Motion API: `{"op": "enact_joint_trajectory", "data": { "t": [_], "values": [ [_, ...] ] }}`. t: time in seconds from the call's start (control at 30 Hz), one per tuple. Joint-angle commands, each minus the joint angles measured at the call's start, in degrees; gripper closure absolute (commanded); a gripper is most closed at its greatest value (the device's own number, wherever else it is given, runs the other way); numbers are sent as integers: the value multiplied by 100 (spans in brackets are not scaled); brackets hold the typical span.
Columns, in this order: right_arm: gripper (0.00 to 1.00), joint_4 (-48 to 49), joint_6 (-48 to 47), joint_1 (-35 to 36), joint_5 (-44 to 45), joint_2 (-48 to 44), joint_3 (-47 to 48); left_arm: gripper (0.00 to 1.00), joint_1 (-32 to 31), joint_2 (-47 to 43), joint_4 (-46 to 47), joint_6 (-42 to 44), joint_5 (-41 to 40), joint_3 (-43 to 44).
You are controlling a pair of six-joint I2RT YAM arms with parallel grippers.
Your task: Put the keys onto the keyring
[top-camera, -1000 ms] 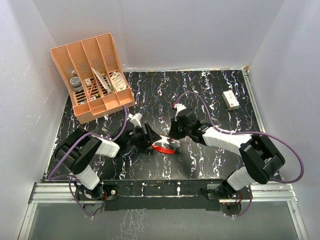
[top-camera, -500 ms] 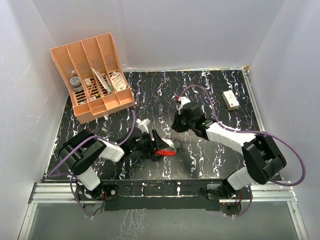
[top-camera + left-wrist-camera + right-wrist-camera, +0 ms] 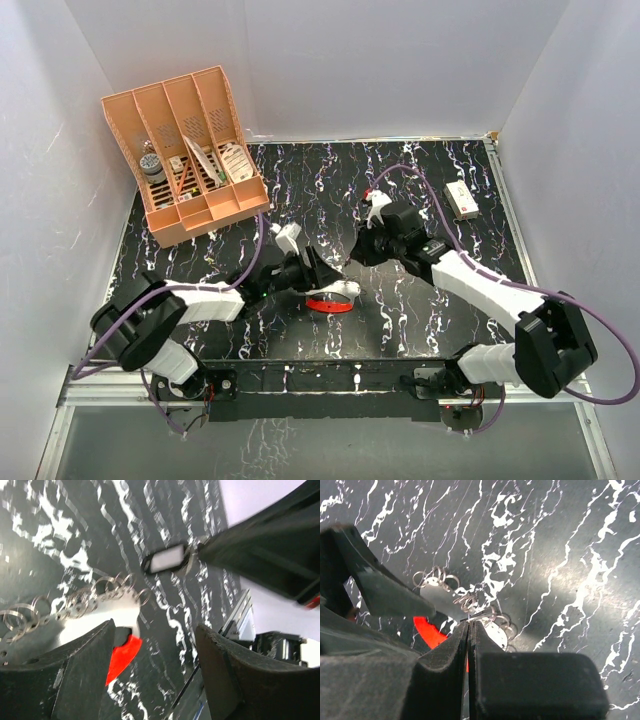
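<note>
The keyring (image 3: 330,300), a white loop with a red crescent, lies on the black marbled table between the arms. Its red crescent shows in the left wrist view (image 3: 122,652) and in the right wrist view (image 3: 427,632). My left gripper (image 3: 322,276) is open, its jaws wide apart (image 3: 155,630), with the keyring on the table below it. My right gripper (image 3: 350,262) is shut (image 3: 470,625) on the key (image 3: 165,560), a small dark piece with a pale middle, held just above the keyring. In the right wrist view the key is almost hidden between the fingers.
Small metal rings (image 3: 75,602) lie strung along the keyring's white part, and show in the right wrist view (image 3: 437,580). An orange organiser (image 3: 190,150) stands at the back left. A small white box (image 3: 460,200) lies at the back right.
My left arm has stretched to the right, lifting its gripper away from the keyring. My right arm has risen a little, still shut on the key.
</note>
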Motion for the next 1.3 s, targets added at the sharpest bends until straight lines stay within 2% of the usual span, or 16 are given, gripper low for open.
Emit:
{"op": "enact_joint_trajectory", "data": {
  "t": [0.0, 0.23, 0.43, 0.67, 1.07, 1.27],
  "values": [
    [100, -440, -156, 155, -448, -325, -26, 36, 52, -620, -777, 497, -610, 399],
    [100, -498, 16, 459, -926, -302, -291, 35, 512, -478, -896, 587, -442, 489],
    [100, -580, 40, 646, -1060, 276, -166, 35, 760, -268, -545, 448, -183, 313],
    [100, -582, 43, 645, -1254, 1097, 110, 35, 847, -196, -360, 459, -59, 143],
    [100, -354, 105, 651, -1004, 1652, 771, 36, 856, 428, 457, 152, 172, -134],
    [100, -210, 151, 650, -952, 1932, 885, 36, 856, 408, 568, 82, 131, -305]
  ]
}}
